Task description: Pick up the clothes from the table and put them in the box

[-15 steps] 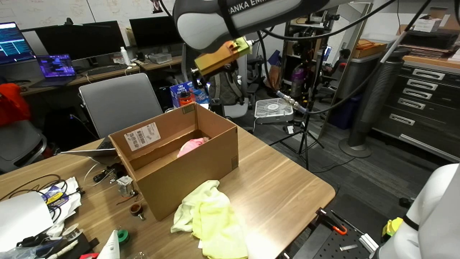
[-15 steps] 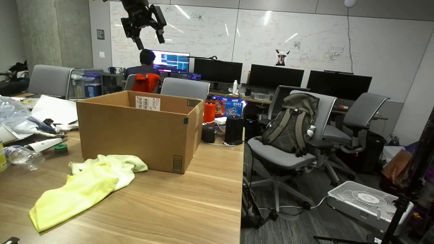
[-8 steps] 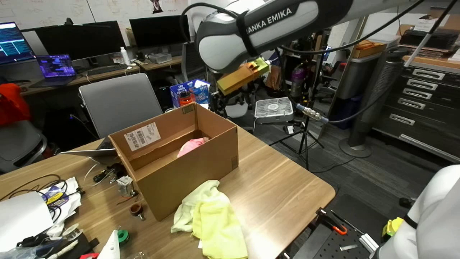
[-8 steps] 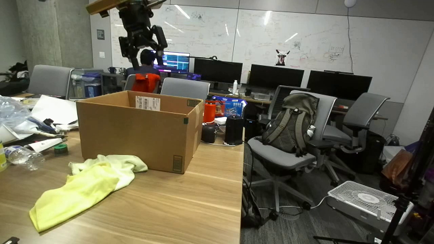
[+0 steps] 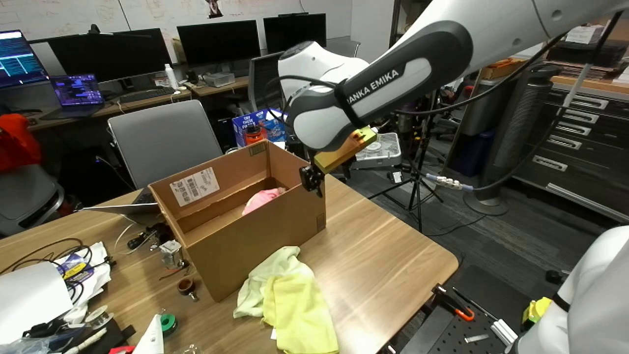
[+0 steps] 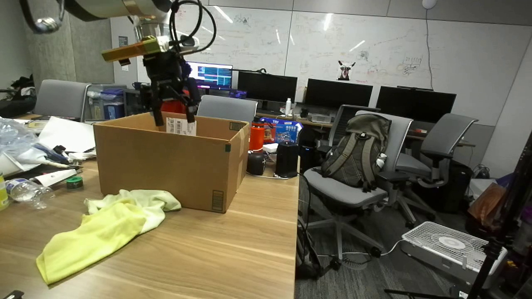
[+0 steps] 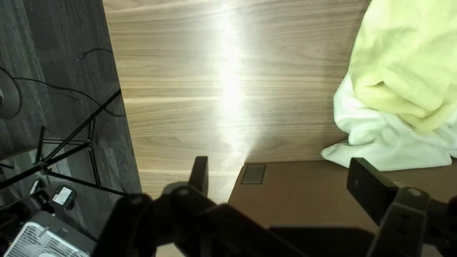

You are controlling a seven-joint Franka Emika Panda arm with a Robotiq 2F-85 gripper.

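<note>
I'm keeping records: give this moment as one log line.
fingers: open, empty; pink cloth: in box; yellow cloth: on table, beside box

Free air above the clothes [image 5: 294, 302], box wall [image 5: 260, 238] alongside.

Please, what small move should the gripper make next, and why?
The gripper should probably shift toward the yellow cloth: the jaws are open and hold nothing, while the cloth lies on the table outside the box, off to one side in the wrist view.

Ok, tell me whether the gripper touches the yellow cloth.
Apart: in an exterior view, the cardboard box shows between the gripper and the yellow cloth lying lower.
</note>
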